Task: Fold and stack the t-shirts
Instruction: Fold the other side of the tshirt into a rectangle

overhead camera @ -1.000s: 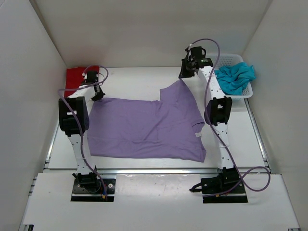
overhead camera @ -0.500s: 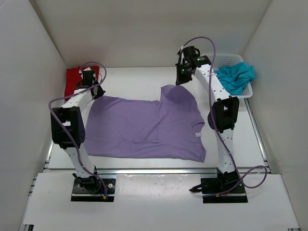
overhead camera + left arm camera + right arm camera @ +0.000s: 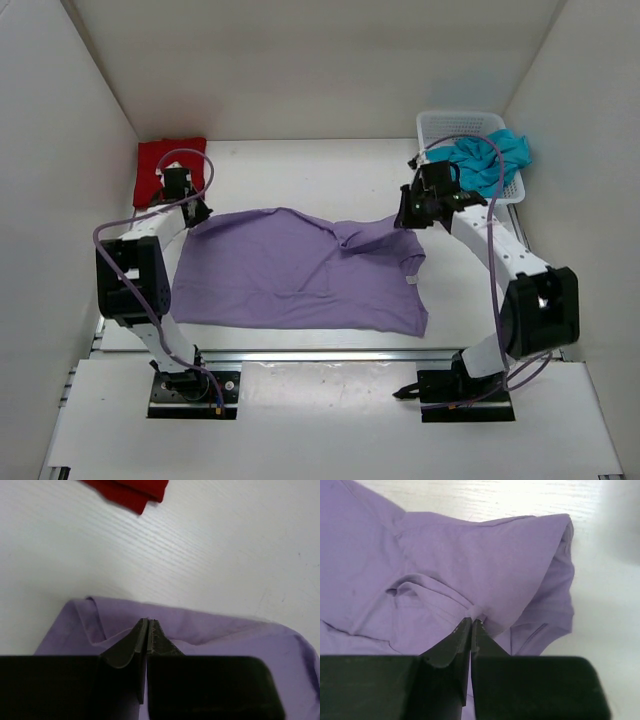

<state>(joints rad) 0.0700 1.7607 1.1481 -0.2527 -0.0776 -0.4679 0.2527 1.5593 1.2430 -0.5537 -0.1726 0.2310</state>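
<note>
Top external view has both of your tools on the purple shirt (image 3: 300,275), which lies spread on the table (image 3: 300,165) between them. The left tool (image 3: 188,210) sits at the shirt's far left corner, and the right tool (image 3: 408,213) is at the far right shoulder. In the left wrist view the left tool (image 3: 147,623) has its jaws together over the hem, with purple cloth on both sides of the tips. That looks like a pinch on the edge, though how much cloth is caught is hidden. In the right wrist view the right tool (image 3: 470,623) is pressed shut on a thin tuck of cloth right at its tips.

That thin tuck is your main risk. With so little fabric between the jaws, a quick pull could let it slip out and the shoulder would drop. Just ahead of the right tool the cloth is bunched and the sleeve is curled under. If you lay it down like that, the fold will likely set crooked.

The two tools are not level with each other, so an uneven pull would skew the shirt. The red shirt (image 3: 170,160) lies folded just beyond the left tool, so swinging outward there could disturb it. The teal shirt (image 3: 485,160) sits in the basket (image 3: 440,122) beyond the right tool.
</note>
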